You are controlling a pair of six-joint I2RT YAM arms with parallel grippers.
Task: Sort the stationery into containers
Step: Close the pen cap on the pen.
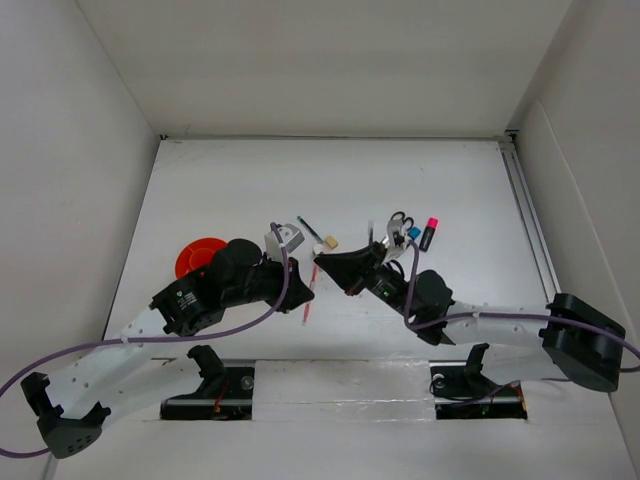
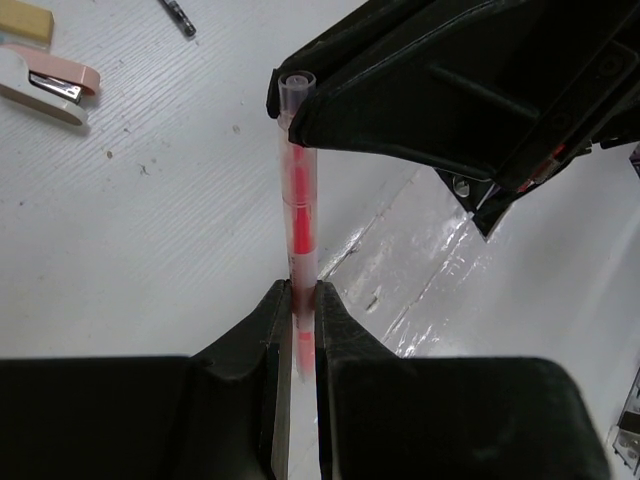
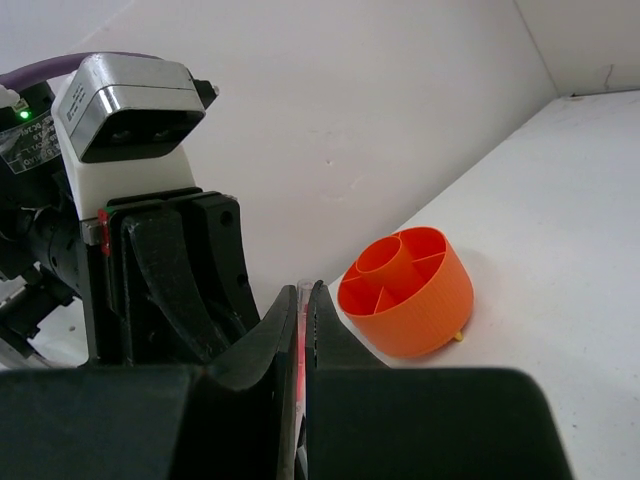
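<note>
Red pen (image 2: 298,215) is clamped at two places at once, in the middle of the worktop (image 1: 220,190), toward its near edge. The left fingers (image 2: 278,310) are clenched on the lower part of its clear barrel, and the right fingers (image 3: 322,335) are clenched on its capped upper end, so the two black tips face each other with the pen running between them. In the top view the pen slants down toward the arm bases; whether its lower end touches the worktop cannot be told.

The orange cup (image 3: 408,290) stands upright on the worktop to the left, well apart from the pen and partly hidden behind the left arm in the top view. It has a central tube and dividing walls inside.

Just behind the pen lie a pink-and-white stapler (image 2: 45,82), a small tan eraser (image 2: 25,22) and a thin dark pen (image 1: 308,227). Further right, behind the right arm, sit the black-handled scissors (image 1: 400,222), the blue highlighter (image 1: 412,234) and the pink highlighter (image 1: 430,232), close together.
</note>
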